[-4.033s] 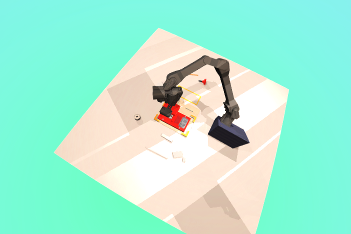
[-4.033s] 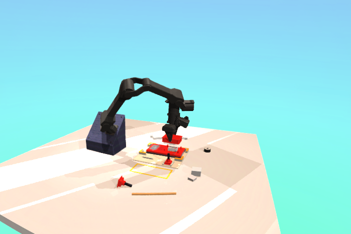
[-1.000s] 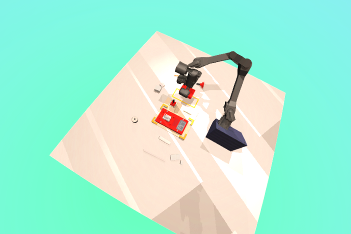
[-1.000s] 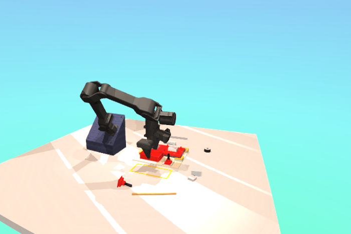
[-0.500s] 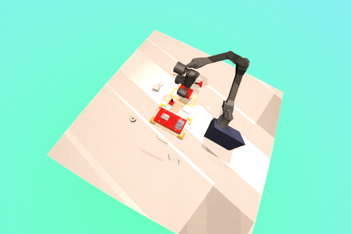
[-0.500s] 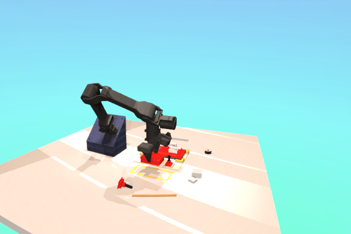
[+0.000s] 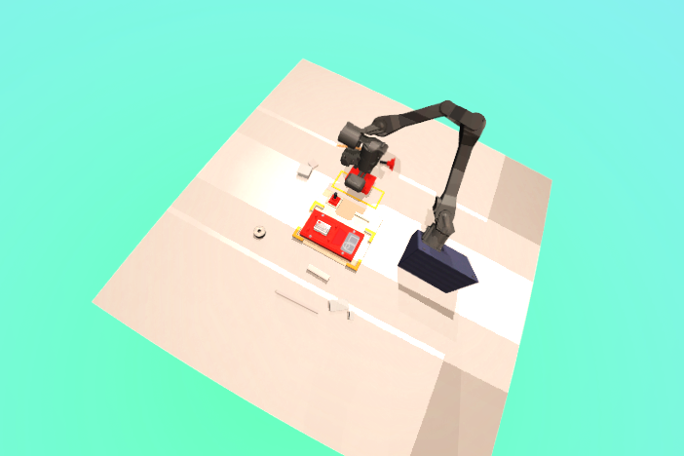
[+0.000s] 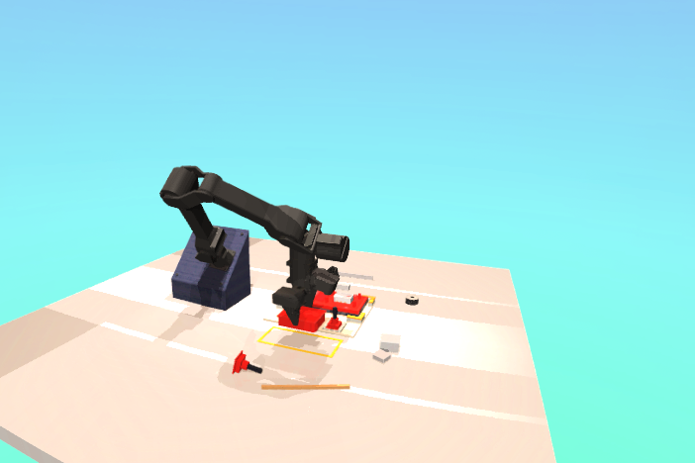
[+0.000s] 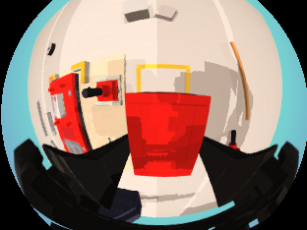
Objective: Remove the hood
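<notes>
Gripper (image 9: 169, 158) clamped on red hood (image 9: 168, 134); yellow-outlined area (image 8: 300, 341) beneath in exterior view, mostly hidden by hood in wrist view.

The arm (image 8: 239, 202) goes up from its base, bends, and reaches far out. The wrist points down. The gripper (image 8: 292, 315) is squeezed tight on the hood (image 8: 304, 318).
</notes>
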Action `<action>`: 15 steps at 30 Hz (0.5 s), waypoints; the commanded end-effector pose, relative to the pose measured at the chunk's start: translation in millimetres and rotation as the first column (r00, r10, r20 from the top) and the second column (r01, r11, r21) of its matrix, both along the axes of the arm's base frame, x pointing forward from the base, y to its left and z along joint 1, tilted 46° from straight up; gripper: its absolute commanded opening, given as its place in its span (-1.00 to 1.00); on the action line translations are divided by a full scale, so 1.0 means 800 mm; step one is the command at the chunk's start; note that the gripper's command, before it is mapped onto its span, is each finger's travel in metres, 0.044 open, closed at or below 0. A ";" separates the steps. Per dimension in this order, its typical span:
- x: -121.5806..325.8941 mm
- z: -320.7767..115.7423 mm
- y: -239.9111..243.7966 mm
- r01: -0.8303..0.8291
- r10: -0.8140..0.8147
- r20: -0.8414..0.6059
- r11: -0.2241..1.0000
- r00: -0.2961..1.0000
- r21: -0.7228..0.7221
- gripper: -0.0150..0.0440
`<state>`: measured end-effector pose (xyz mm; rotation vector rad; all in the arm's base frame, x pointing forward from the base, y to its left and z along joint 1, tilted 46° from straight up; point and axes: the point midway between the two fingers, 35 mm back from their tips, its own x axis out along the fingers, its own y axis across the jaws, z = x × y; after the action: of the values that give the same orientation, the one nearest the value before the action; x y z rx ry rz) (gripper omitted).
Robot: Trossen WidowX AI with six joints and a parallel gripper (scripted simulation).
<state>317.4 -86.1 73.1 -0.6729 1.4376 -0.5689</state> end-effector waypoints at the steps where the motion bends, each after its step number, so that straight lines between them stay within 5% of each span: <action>1: -0.002 -0.004 -0.003 -0.005 0.004 -0.008 1.000 1.000 -0.004 -0.49; 15: -0.002 -0.013 -0.012 -0.005 0.004 -0.008 1.000 1.000 -0.005 -0.49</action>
<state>317.5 -94.0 66.1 -0.6740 1.4370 -0.5700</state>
